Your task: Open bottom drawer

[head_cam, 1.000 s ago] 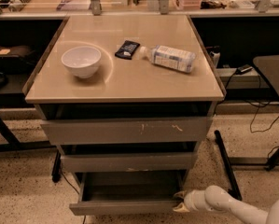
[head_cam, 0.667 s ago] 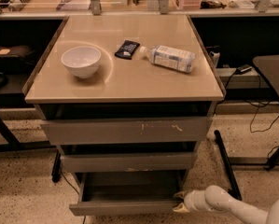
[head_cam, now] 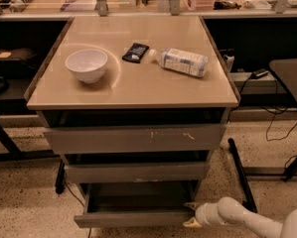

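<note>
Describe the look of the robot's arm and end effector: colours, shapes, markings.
The arm is smooth, glossy white, built of rounded tubular segments; no cables or markings show. The end effector, low right by the bottom drawer, is white with yellowish-tan pointed ends.

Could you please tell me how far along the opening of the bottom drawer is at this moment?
Mostly done: the bottom drawer sticks out past the middle drawer, its tray open to view. In hand: the gripper is at the right end of the drawer's front. Left: perhaps a little more pull, then backing away.
</note>
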Robot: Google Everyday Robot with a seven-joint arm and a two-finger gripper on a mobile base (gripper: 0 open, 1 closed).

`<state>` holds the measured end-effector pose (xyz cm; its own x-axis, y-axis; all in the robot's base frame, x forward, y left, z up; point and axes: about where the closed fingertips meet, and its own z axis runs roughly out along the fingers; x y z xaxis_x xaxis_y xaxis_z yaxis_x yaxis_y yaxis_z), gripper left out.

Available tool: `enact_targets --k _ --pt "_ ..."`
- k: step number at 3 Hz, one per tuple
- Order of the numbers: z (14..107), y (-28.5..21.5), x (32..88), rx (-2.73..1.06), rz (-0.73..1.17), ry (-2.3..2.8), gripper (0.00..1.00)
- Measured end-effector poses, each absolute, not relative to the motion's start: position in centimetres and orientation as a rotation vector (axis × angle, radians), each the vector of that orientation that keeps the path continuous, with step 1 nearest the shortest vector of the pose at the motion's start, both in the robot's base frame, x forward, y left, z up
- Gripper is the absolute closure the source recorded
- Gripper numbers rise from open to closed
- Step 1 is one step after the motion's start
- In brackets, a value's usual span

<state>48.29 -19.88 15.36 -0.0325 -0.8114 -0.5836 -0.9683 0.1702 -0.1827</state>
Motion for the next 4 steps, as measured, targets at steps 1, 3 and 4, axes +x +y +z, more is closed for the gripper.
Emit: enact_targets --k 1,3,4 --pt "15.8 -19.9 48.3 -1.678 0.355 1.880 0.52" --pt "15.8 -20.2 46.5 -1.678 0.380 1.905 0.98" --pt "15.2 -20.1 44.5 -1.701 0.410 1.909 1.00"
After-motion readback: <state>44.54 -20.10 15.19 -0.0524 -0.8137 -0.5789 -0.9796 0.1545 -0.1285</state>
